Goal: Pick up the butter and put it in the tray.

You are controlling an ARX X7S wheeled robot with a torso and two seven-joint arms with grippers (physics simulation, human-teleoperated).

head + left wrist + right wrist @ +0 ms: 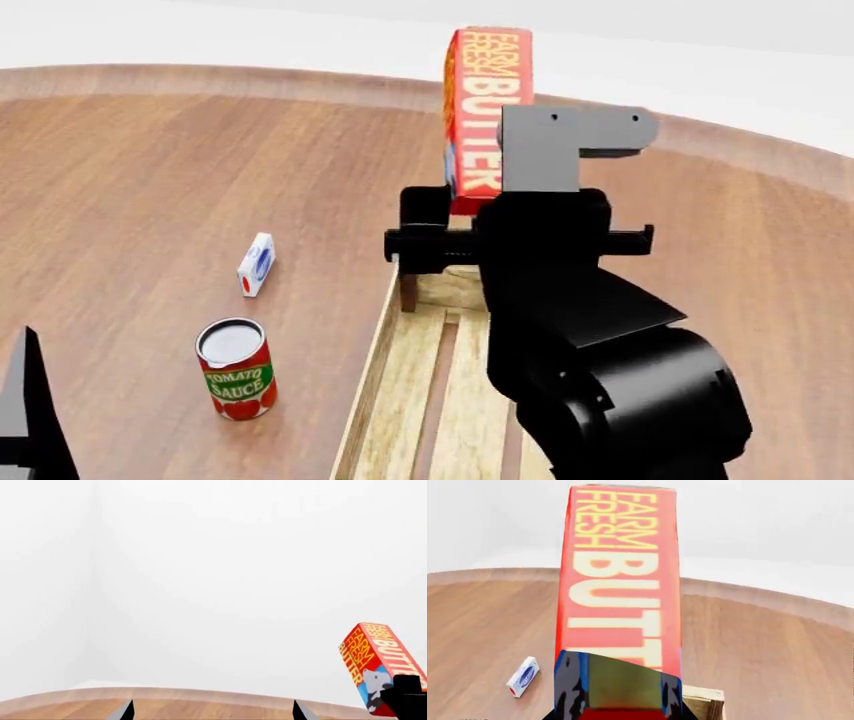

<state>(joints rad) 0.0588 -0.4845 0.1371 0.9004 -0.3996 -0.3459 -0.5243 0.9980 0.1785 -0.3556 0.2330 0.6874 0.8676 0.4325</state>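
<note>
The butter (487, 110), a red-orange carton with yellow "FARM FRESH BUTTER" lettering, stands on end in the air above the far end of the tray (387, 390), a light-wood slatted crate. My right gripper (465, 208) is shut on the carton's lower end. The right wrist view shows the butter (620, 580) filling the middle, with a tray corner (704, 700) below it. The left wrist view shows the butter (373, 665) tilted, with the cow picture showing. My left gripper (213, 711) is open and empty; it shows low at the left of the head view (27, 420).
A tomato sauce can (238, 368) stands upright on the wooden table left of the tray. A small white-blue carton (256, 264) lies beyond it and also shows in the right wrist view (523, 676). The round table's far edge (267, 75) curves behind.
</note>
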